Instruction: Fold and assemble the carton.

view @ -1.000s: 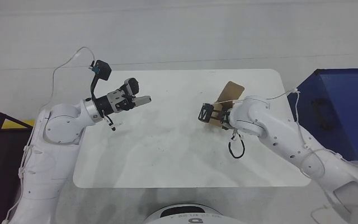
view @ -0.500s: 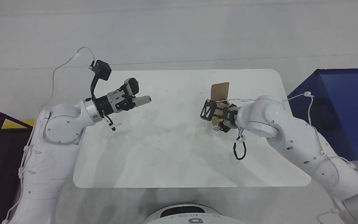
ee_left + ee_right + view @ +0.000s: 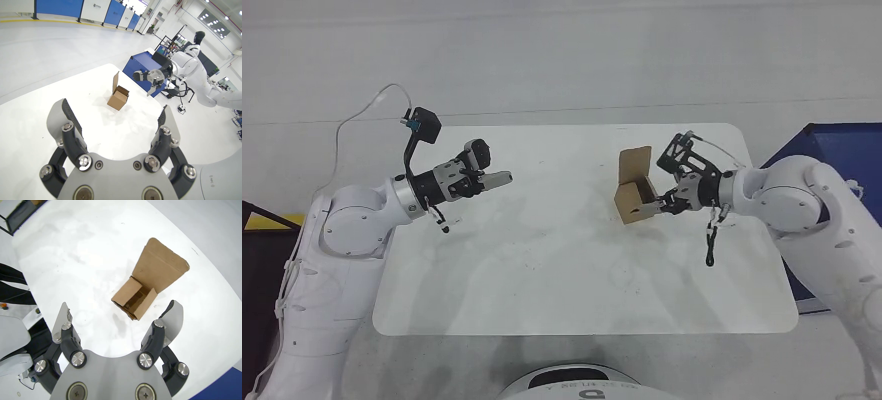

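- Showing the right claw (image 3: 119,305) spread wide and gripping nothing. In the top view, hanging just at 3 o'clock of the carton (image 3: 635,200), with a gap visible in the left wrist view.
- Placing the carton upright on the table (image 3: 542,280), right of centre toward 2 o'clock. Top open, long lid flap (image 3: 634,163) standing up on the 12 o'clock side, two short side flaps (image 3: 130,288) tipped partly inward.
- Finding the left claw (image 3: 115,103) equally wide open and empty. Held over the table's 10 o'clock part, well apart from the carton and pointed toward it.
- Seeing a broad stretch of white tabletop between the two claws and at 6 o'clock of the carton. Far table edge near the lid flap, at 12 o'clock.
- Noting a blue cabinet (image 3: 827,160) beyond the table's 3 o'clock edge, behind the right arm.
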Controlling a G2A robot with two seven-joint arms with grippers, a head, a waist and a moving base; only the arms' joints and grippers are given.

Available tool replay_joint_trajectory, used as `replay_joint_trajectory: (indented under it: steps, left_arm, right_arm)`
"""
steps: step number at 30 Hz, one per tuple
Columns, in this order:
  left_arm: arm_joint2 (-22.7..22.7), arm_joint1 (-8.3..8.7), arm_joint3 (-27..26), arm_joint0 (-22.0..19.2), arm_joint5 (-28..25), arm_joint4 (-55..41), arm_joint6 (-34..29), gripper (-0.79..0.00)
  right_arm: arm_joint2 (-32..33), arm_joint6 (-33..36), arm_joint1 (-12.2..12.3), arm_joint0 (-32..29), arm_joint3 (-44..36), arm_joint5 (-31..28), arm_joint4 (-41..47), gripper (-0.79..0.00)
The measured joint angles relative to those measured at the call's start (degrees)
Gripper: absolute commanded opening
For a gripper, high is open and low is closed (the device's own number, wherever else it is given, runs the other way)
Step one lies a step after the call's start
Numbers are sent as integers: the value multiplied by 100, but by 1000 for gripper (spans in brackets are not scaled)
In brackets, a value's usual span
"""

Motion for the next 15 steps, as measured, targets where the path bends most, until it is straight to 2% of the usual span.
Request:
replay_joint_trajectory:
  steps: [2,3,4,5,6,7,10,15]
  left_arm:
    - [0,0,0,0,0,0,0,0]
    - [0,0,0,0,0,0,0,0]
    - [0,0,0,0,0,0,0,0]
    - [0,0,0,0,0,0,0,0]
    - [0,0,0,0,0,0,0,0]
    - [0,0,0,0,0,0,0,0]
    - [0,0,0,0,0,0,0,0]
    - [0,0,0,0,0,0,0,0]
  right_arm:
    - [104,-317,-12,1,457,-16,412,0]
    - [130,-397,-19,34,695,105,533,-89]
    - [136,-468,-35,70,931,349,616,-234]
    - [146,-537,-46,88,1079,508,687,-262]
    - [167,-603,-55,102,1225,609,764,-357]
    - [200,-676,-64,122,1422,653,881,-409]
    - [146,-634,-104,242,1880,835,1067,-413]
    - [-426,-288,-283,716,2313,949,1229,-413]
